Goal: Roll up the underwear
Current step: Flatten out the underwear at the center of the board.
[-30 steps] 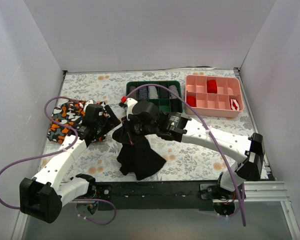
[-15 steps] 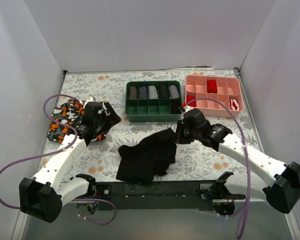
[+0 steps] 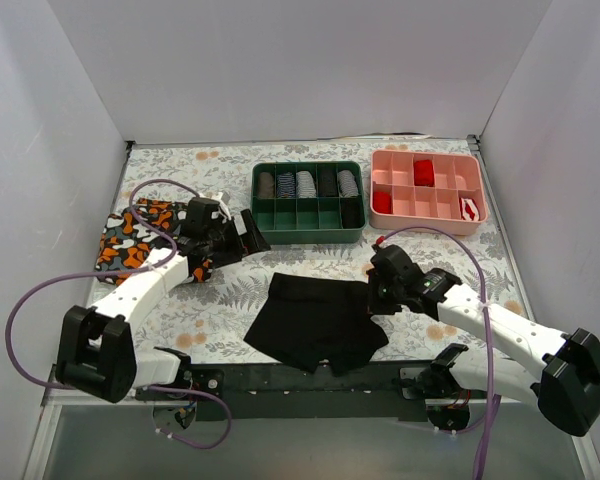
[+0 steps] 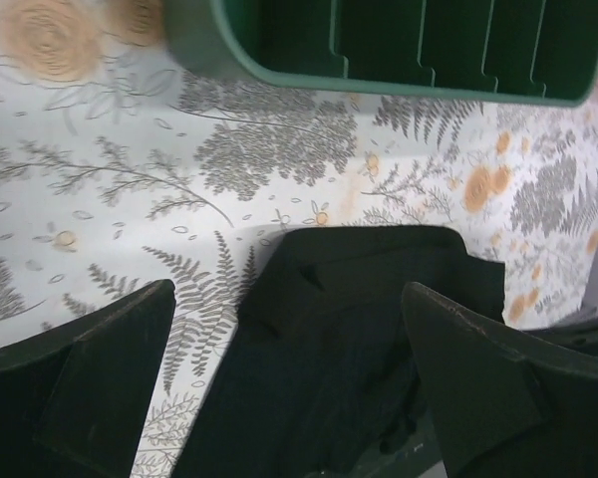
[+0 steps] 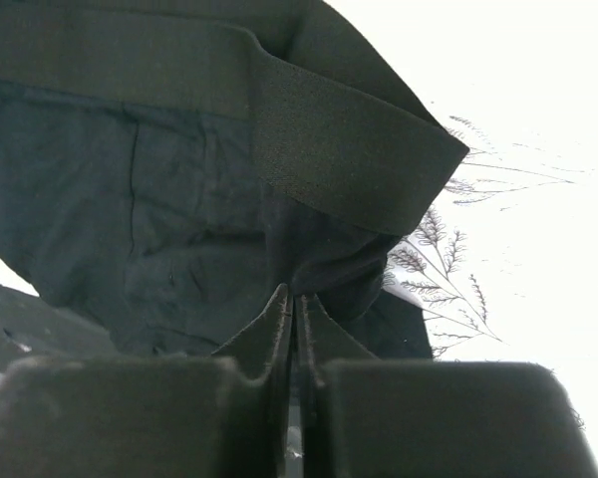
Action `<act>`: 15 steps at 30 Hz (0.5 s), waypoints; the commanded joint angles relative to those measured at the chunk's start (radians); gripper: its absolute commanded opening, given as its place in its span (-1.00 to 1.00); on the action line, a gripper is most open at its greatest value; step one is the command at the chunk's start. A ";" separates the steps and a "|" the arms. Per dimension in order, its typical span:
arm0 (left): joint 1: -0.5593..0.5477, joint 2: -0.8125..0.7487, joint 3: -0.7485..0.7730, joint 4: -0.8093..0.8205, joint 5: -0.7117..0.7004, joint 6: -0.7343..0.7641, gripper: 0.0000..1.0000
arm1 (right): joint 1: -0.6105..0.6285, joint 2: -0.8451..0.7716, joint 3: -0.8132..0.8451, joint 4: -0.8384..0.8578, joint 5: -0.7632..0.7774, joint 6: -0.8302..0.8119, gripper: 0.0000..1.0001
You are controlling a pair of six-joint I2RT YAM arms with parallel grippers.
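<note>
**Black underwear drawn flatter, both arms shifted**

Since half a second before, the black underwear (image 3: pixel 315 322) had gone from a rumpled heap to a flatter, wider spread. My right claw (image 3: pixel 373 300) had come down toward the near edge of the table (image 3: pixel 230 180). My left claw (image 3: pixel 248 231) had swung away from the camouflage underwear (image 3: pixel 130 235) to the left front corner of the green tray (image 3: pixel 305 237).

At this moment the black pair lay in the middle of the table's front strip, its near edge reaching the dark rail. My right claw was pinched tight on its right side. The right wrist view showed a fold of dark fabric caught between my fingers (image 5: pixel 279 329), with the waistband (image 5: pixel 349 149) curving just above.

My left claw was spread wide and held nothing. It hung above the floral cloth between the green tray and the black pair, well apart from the fabric below.

The pink tray (image 3: pixel 425 228) sat at the back right, beside the green one.
</note>
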 commanded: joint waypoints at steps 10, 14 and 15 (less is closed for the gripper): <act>-0.005 0.089 -0.104 0.160 0.288 0.149 0.96 | -0.069 -0.072 0.116 -0.073 0.106 -0.015 -0.09; -0.014 0.049 -0.142 0.188 0.328 0.126 0.96 | -0.138 -0.069 0.134 -0.072 0.066 -0.054 -0.09; -0.016 0.052 -0.148 0.189 0.322 0.123 0.96 | -0.150 -0.066 0.134 -0.067 0.057 -0.062 -0.09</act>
